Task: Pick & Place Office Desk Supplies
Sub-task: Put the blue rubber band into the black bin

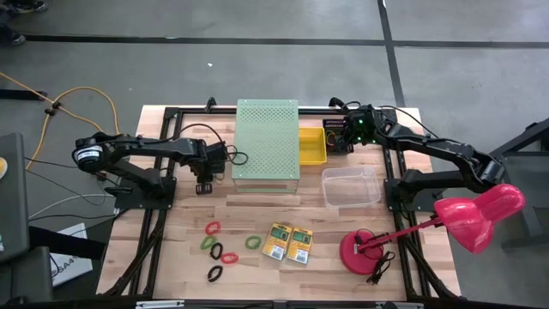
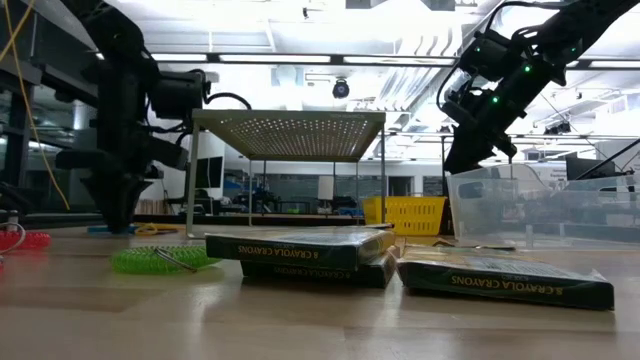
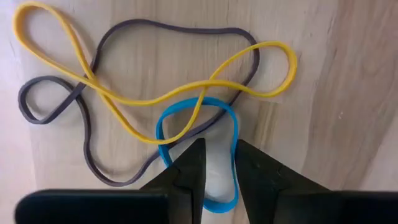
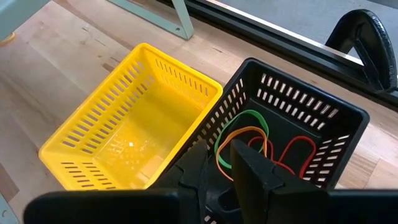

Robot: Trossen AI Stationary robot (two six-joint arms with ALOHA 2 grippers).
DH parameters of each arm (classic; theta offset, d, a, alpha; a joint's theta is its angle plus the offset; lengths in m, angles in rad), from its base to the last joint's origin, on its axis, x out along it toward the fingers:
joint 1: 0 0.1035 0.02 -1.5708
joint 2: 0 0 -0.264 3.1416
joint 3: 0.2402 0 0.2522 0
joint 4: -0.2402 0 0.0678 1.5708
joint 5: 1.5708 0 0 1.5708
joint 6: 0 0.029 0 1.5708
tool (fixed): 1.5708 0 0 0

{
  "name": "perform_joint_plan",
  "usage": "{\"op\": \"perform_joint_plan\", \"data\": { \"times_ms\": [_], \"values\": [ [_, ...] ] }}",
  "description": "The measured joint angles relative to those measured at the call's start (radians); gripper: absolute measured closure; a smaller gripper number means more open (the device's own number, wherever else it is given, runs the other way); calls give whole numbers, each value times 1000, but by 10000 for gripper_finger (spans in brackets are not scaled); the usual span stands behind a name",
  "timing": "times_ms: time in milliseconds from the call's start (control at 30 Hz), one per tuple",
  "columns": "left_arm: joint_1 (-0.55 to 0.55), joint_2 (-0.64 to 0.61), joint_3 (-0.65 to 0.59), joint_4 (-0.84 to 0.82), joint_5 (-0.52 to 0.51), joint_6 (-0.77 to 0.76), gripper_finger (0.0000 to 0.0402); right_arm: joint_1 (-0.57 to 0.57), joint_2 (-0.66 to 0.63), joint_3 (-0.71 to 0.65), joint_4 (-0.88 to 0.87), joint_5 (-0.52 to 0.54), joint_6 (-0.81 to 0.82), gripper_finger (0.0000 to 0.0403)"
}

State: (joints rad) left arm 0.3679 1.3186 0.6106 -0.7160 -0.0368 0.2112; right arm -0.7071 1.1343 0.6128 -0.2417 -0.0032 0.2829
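While straddling a blue band (image 3: 214, 155) near the table's (image 1: 171, 257) left edge, left gripper (image 3: 217, 165) slightly parted. Right gripper (image 4: 225, 163) over black basket (image 4: 348, 118) at far edge, narrowly apart, empty.

table (image 1: 171, 240): wood | on it: crayon boxes (image 1: 287, 244), band loops (image 1: 219, 251), lamp (image 1: 360, 251)

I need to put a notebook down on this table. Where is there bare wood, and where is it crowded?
Bare wood lies between the crayon boxes and the pink lamp base, and in front of the clear tub. There is also a strip between the green perforated box and the band loops. It is crowded around those loops and at the yellow basket.
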Motion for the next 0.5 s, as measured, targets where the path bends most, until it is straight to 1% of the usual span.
{"op": "perform_joint_plan", "data": {
  "times_ms": [300,400,500],
  "values": [
    [0,0,0,-1,42,-15,326,0,0,0,0,0,0,343],
    [0,0,0,-1,44,-19,342,0,0,0,0,0,0,343],
    [0,0,0,-1,45,-21,369,0,0,0,0,0,0,343]
  ]
}}
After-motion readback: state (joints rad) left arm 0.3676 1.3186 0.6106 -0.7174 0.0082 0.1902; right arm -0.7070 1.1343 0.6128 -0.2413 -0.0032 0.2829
